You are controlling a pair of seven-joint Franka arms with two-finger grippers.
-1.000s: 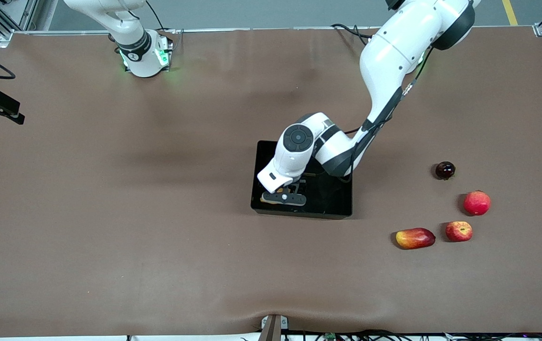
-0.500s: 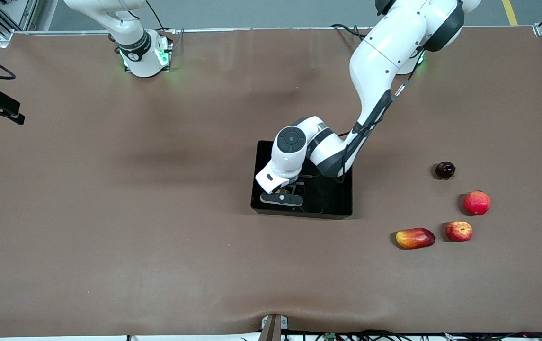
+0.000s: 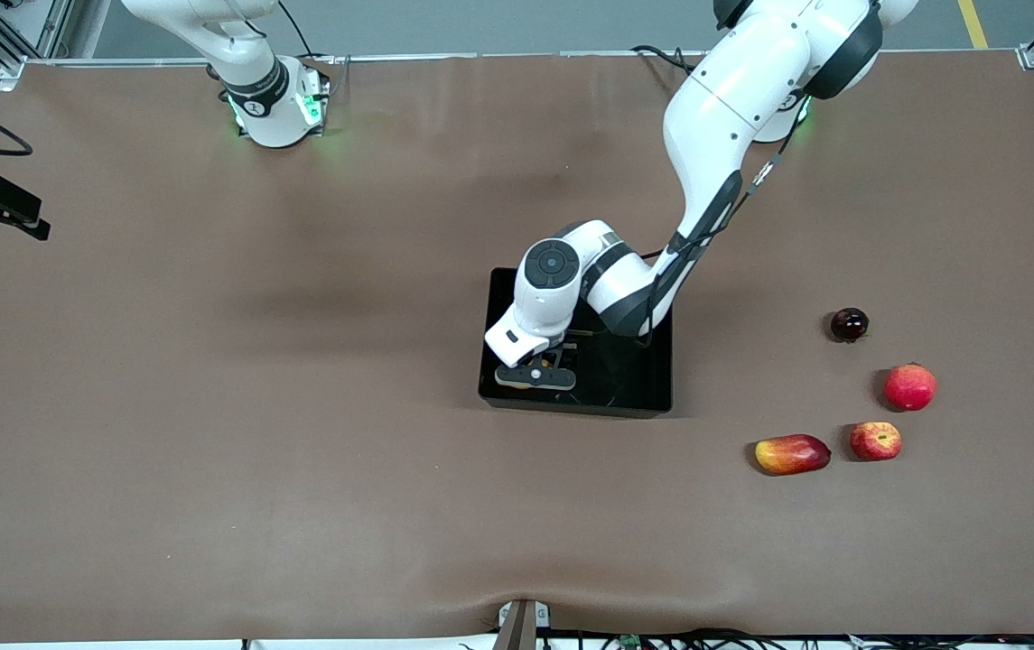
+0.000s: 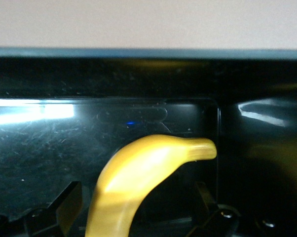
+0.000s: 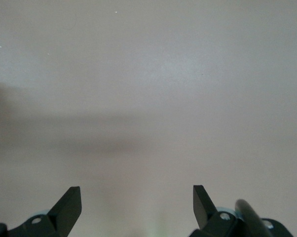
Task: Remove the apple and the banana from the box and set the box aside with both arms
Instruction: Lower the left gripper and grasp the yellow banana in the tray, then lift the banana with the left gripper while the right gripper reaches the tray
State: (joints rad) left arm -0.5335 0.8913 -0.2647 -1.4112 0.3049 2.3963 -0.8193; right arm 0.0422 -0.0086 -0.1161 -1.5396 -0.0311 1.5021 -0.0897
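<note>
No legible markings. Left claw (image 3: 542,368) inside box (image 3: 634,379), spread fingers (image 4: 69,200) flanking banana (image 4: 138,182), shifted slightly toward right arm's end. Right claw (image 5: 136,200) wide open, empty, waiting.

The left tool (image 3: 536,373) and banana (image 4: 138,182) fill the black bin's (image 3: 634,384) 9 o'clock end. Mango (image 3: 792,453), apple (image 3: 875,441), pinkish-red fruit (image 3: 909,386) and dark fruit (image 3: 849,324) crowd the bench (image 3: 209,406) at the left arm's end.
</note>
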